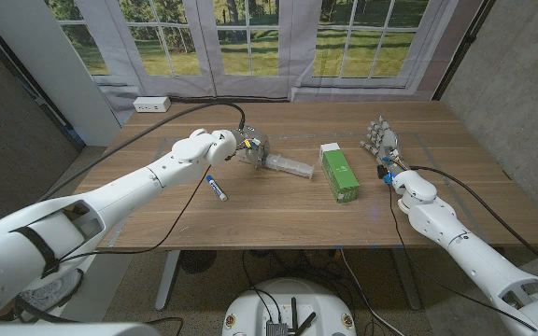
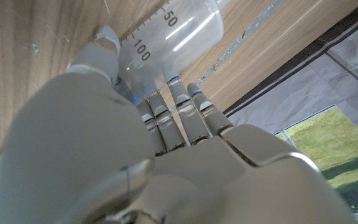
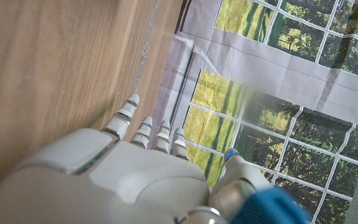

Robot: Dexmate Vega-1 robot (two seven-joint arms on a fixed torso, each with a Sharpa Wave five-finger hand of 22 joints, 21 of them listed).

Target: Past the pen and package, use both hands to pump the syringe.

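The clear syringe (image 1: 290, 168) lies on the wooden table (image 1: 278, 219), just beyond the blue-and-white pen (image 1: 216, 188) and left of the green package (image 1: 339, 172). My left hand (image 1: 248, 147) grips the syringe at its left end. In the left wrist view the fingers (image 2: 178, 109) and thumb close around the marked barrel (image 2: 173, 31), which shows the numbers 50 and 100. My right hand (image 1: 380, 142) stands apart to the right of the package, fingers straight and spread, holding nothing. Its fingers (image 3: 148, 127) reach out over bare table.
A white power strip (image 1: 151, 104) sits at the table's far left edge, and a black cable (image 1: 148, 135) runs from my left wrist back along my left arm. Windows stand behind the table. Bare wood lies in front of the pen and package.
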